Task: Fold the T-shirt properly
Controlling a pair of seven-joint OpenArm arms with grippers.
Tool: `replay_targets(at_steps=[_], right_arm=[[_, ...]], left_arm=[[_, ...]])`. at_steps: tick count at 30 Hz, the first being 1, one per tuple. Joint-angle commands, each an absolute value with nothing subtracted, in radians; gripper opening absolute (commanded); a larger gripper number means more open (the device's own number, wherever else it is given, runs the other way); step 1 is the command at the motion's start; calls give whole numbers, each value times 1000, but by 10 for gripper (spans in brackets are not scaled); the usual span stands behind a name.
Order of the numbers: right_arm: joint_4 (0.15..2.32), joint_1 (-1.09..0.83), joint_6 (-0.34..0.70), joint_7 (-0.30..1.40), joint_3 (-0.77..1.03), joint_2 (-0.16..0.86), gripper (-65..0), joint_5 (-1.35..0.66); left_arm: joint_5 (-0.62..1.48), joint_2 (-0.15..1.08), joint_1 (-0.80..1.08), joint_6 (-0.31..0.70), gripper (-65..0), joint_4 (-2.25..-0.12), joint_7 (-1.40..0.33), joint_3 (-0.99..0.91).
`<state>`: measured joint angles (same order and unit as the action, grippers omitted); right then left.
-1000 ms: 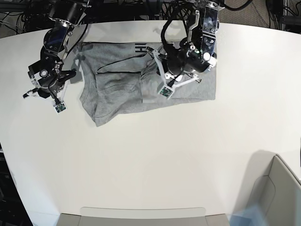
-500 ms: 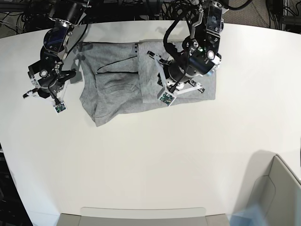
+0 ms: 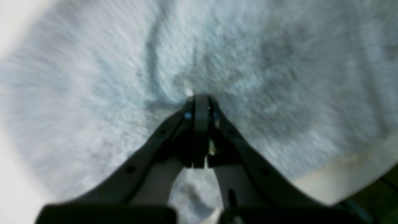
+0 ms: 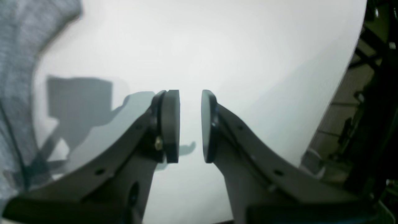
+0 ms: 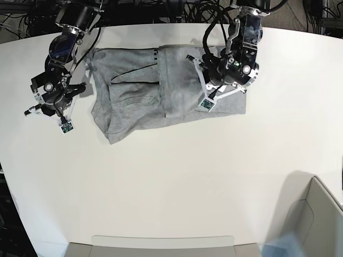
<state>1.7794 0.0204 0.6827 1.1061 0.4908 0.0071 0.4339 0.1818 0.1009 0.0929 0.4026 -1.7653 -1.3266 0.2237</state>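
A: Two arms show in the base view, which alone gives the whole layout. The T-shirt (image 5: 161, 91) lies crumpled near the far edge of the white table (image 5: 177, 182), a flap doubled over its middle and a strip of black lettering at the top edge. The left gripper (image 5: 228, 75) sits over the shirt's right part; the right gripper (image 5: 51, 101) hangs over bare table just left of the shirt.

B: Left wrist view?

A: Only this view shows the jaws. The left gripper (image 3: 200, 102) has them pressed together, tips in the air over the blurred grey T-shirt (image 3: 264, 62). Whether a pinch of cloth sits between them, I cannot tell. Table (image 3: 348, 174) shows at the lower right.

B: Right wrist view?

A: The right gripper (image 4: 190, 124) has its pads (image 4: 170, 124) apart with a narrow gap, nothing between them, above the table (image 4: 217, 46). The T-shirt (image 4: 18, 62) fills the left edge, with a thin dark fold line across it. Dark frame parts (image 4: 373, 93) stand beyond the table edge on the right.

B: Other items?

A: A grey box (image 5: 316, 219) at the near right corner, a grey tray (image 5: 161, 245) at the near edge, well apart from the shirt.
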Motion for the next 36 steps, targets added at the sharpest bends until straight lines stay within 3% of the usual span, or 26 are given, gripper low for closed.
replay_targets(at_steps=[1,8,14,17,20,25,36], right_arm=[[1799,50,698,1090,489,2,-521,430],[1801,120,698,1092,487,-35,-515,430],[1844,166,698,1184,489,-110,-416,401],[1888,166,698,1290,489,-130,-407,300],[1900,166,698,1396,490,-142,-407,162],[1860,131,698,1396,490,-145,-408,-153],[1667,64,698,1396,561,-154,-408,-641]], left_arm=[[171,101,44,398,-650,-1725,-1311,220],[171,84,-68,397,-650,-1541,-1241,28],[170,84,-140,397,-650,-1460,-1233,-71],[170,84,-140,392,-650,-1435,-1194,-114],[170,81,-140,306,-650,-1377,-1127,-188],[174,79,-157,266,-650,-1336,-1092,-262],[174,85,-53,269,-650,-1715,-1129,-228]])
